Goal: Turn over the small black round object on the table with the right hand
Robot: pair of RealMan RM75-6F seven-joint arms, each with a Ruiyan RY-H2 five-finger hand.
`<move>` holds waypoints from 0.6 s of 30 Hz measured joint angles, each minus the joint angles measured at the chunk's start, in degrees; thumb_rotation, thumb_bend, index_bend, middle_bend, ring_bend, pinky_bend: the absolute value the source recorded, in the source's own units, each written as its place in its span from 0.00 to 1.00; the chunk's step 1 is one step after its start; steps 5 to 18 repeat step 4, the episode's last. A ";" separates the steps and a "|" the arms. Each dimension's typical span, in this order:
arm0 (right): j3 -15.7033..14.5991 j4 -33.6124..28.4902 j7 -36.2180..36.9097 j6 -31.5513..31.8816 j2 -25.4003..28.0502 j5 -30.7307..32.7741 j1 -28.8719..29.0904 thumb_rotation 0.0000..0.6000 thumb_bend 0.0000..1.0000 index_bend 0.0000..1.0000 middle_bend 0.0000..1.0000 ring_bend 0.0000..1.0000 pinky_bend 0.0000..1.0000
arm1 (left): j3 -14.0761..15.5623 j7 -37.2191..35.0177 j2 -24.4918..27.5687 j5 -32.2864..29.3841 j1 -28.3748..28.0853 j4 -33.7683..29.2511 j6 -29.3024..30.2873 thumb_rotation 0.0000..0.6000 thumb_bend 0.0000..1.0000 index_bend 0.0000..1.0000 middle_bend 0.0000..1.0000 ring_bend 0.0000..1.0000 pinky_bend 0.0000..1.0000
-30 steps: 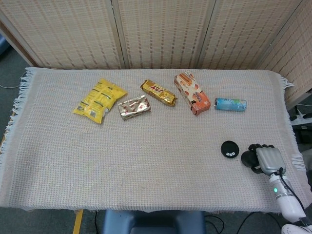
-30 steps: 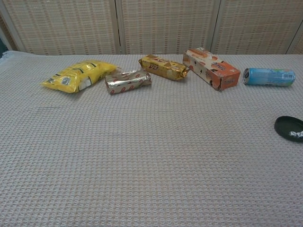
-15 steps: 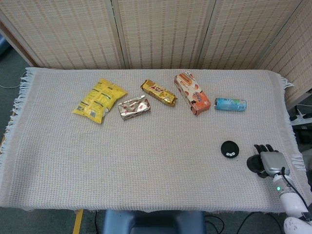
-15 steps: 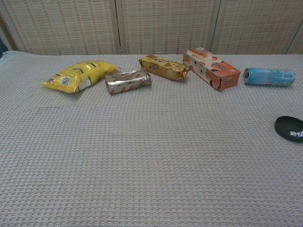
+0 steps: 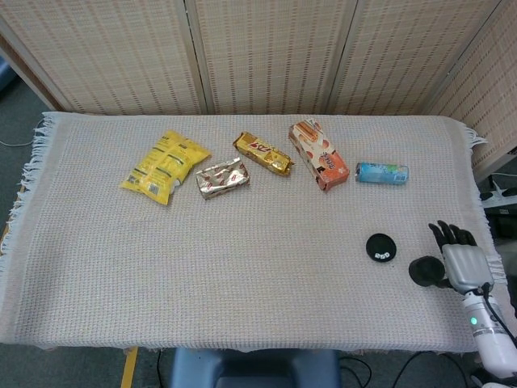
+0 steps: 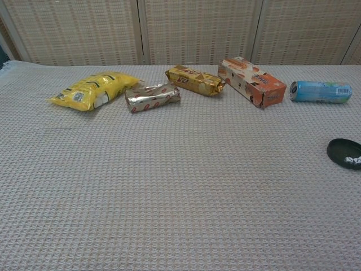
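The small black round object lies flat on the woven cloth toward the table's right side, a white mark on its near edge; the chest view catches it at the right border. My right hand hovers to its right near the table's right edge, fingers spread and pointing away from me, thumb stretched toward the object but apart from it. It holds nothing. The chest view does not show the right hand. My left hand is absent from both views.
Along the far side lie a yellow snack bag, a silver-red wrapped bar, a gold wrapped bar, an orange box and a blue tube. The cloth's fringed right edge runs just beside my right hand.
My right hand has drawn back to the right, away from the black object, and its fingers have spread open. The object has not moved.
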 measured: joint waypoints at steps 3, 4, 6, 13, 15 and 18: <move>0.36 1.27 0.68 10.42 -2.45 -5.26 -3.16 1.00 0.10 0.00 0.00 0.00 0.08 | 0.04 0.28 -0.04 0.18 -0.04 -0.08 0.01 1.00 0.53 0.53 0.16 0.19 0.53; 0.39 1.46 0.78 12.98 -2.97 -6.59 -3.97 1.00 0.10 0.00 0.00 0.00 0.08 | 0.05 0.36 -0.07 0.30 -0.03 -0.09 0.15 1.00 0.53 0.53 0.16 0.19 0.53; 0.39 1.46 0.78 12.98 -2.97 -6.59 -3.97 1.00 0.10 0.00 0.00 0.00 0.08 | 0.05 0.36 -0.07 0.30 -0.03 -0.09 0.15 1.00 0.53 0.53 0.16 0.19 0.53; 0.39 1.46 0.78 12.98 -2.97 -6.59 -3.97 1.00 0.10 0.00 0.00 0.00 0.08 | 0.05 0.36 -0.07 0.30 -0.03 -0.09 0.15 1.00 0.53 0.53 0.16 0.19 0.53; 0.39 1.46 0.78 12.98 -2.97 -6.59 -3.97 1.00 0.10 0.00 0.00 0.00 0.08 | 0.05 0.36 -0.07 0.30 -0.03 -0.09 0.15 1.00 0.53 0.53 0.16 0.19 0.53; 0.39 1.46 0.78 12.98 -2.97 -6.59 -3.97 1.00 0.10 0.00 0.00 0.00 0.08 | 0.05 0.36 -0.07 0.30 -0.03 -0.09 0.15 1.00 0.53 0.53 0.16 0.19 0.53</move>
